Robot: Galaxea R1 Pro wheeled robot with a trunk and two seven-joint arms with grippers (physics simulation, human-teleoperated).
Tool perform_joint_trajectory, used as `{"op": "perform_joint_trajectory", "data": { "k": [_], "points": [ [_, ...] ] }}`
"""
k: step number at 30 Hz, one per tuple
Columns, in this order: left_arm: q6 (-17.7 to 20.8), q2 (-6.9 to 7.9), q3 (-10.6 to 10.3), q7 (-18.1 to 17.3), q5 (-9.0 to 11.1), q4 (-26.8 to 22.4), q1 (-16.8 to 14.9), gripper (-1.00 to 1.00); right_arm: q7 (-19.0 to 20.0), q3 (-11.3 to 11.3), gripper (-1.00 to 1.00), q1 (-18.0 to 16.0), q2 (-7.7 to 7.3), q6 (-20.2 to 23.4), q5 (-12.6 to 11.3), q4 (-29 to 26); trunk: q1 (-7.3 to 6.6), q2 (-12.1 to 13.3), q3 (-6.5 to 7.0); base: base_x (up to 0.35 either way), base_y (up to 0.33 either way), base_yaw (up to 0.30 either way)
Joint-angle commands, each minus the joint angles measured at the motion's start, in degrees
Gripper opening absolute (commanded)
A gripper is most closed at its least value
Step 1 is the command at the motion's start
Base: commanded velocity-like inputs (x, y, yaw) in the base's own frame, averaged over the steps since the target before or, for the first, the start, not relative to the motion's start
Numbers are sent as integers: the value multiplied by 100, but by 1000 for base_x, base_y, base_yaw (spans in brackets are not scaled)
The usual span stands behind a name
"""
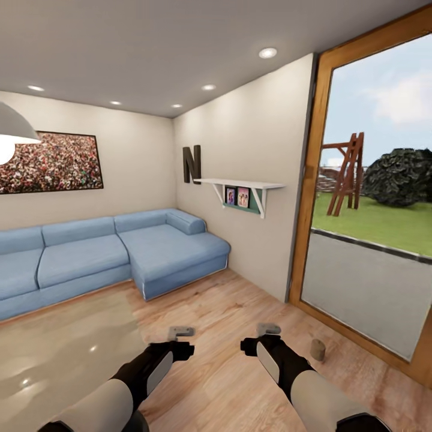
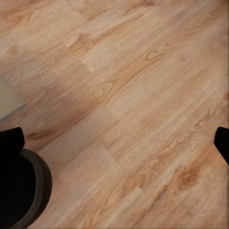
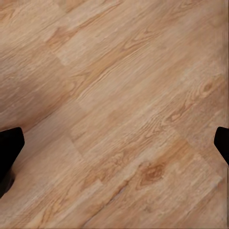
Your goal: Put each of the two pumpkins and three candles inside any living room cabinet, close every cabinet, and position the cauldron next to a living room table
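**Candle on the floor, both tools empty**

Head view: your left tool (image 1: pixel 180 331) and right tool (image 1: pixel 268 329) hang over the floor (image 1: pixel 240 312), holding nothing. One candle (image 1: pixel 317 350) stands just right of the right arm, near the glass door (image 1: pixel 372 240); swing wide and you may knock it over. No cabinet or other container to check here.

Wrist views: both tools' fingers (image 2: pixel 222 141) (image 3: pixel 222 140) spread wide over bare boards.

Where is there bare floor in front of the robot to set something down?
Bare wood runs between the blue sofa and the glass door, and under both pincers, left and right. A small candle stands near the door, right of the right pincer. The glossy table fills the left.
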Motion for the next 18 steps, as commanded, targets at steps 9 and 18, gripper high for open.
{"op": "perform_joint_trajectory", "data": {
  "k": [9,18],
  "points": [
    [-129,6,-46,48,54,-11,2,100,-46,48,100,-5,-5,19,-60,-4,-198,358,213,0,0,-215],
    [-223,5,-46,43,51,-9,4,100,-46,48,100,-4,-1,18,-60,4,-396,719,434,0,0,-215]
  ]
}}
